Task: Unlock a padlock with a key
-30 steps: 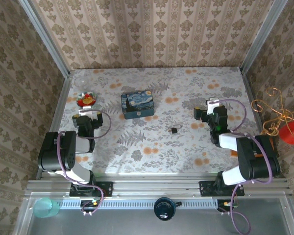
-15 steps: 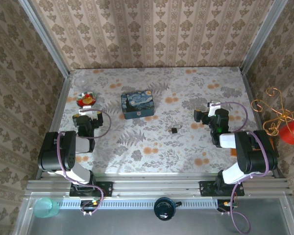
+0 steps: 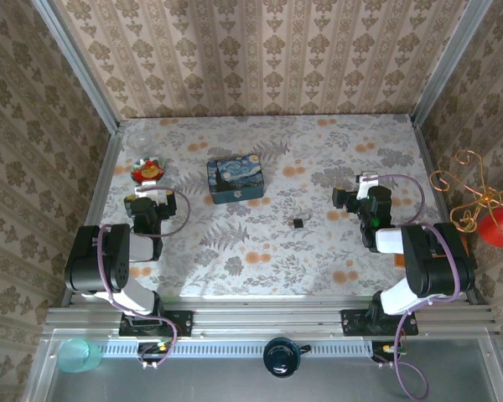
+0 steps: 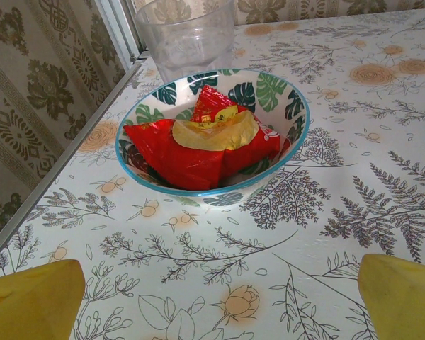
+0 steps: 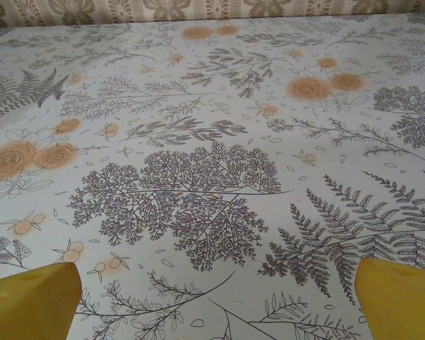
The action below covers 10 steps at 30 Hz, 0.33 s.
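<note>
Padlock (image 3: pixel 298 224), seemingly untouched, lies between left gripper (image 4: pixel 218 297) and right gripper (image 5: pixel 216 301), both spread.

Padlock (image 3: pixel 298 224) sits about mid bench (image 3: pixel 260 268). Tin (image 3: pixel 235 179) is behind it, off to the left. Bowl (image 4: pixel 212 142) is further left, packet (image 4: pixel 198 145) in it, cup (image 4: pixel 188 32) right behind.

the right arm pulls in a little compared with a second ago. seen from above, the right gripper (image 3: pixel 366 180) sits slightly to the right and a touch nearer the arm's base than it did, the white forearm link (image 3: pixel 390 240) looks shorter, and the black elbow block (image 3: pixel 436 268) sits slightly up and left in the picture. most of this shift falls in the first half second; after that the pose barely differs.
</note>
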Tool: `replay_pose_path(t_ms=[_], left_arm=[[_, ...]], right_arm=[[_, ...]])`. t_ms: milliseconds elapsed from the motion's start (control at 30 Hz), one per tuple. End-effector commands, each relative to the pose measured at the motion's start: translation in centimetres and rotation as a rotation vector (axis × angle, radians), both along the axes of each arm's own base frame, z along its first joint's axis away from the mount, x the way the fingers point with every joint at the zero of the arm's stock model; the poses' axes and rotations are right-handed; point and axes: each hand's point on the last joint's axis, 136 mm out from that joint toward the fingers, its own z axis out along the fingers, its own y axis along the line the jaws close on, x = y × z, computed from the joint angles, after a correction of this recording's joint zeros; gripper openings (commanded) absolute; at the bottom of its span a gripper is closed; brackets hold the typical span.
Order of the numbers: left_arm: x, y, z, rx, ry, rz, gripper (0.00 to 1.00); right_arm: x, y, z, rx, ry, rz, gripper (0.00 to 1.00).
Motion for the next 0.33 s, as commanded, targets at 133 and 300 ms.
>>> replay_pose_path(t_ms=[133, 300], left_arm=[[0.76, -0.2, 1.41, -0.024, -0.052, -0.005, 1.0], [0.79, -0.22, 1.4, -0.025, -0.051, -0.006, 1.0]], right_arm=[[0.68, -0.07, 0.95, -0.002, -0.027, -0.012, 1.0], [0.61, -0.11, 1.08, -0.007, -0.035, -0.015, 1.0]])
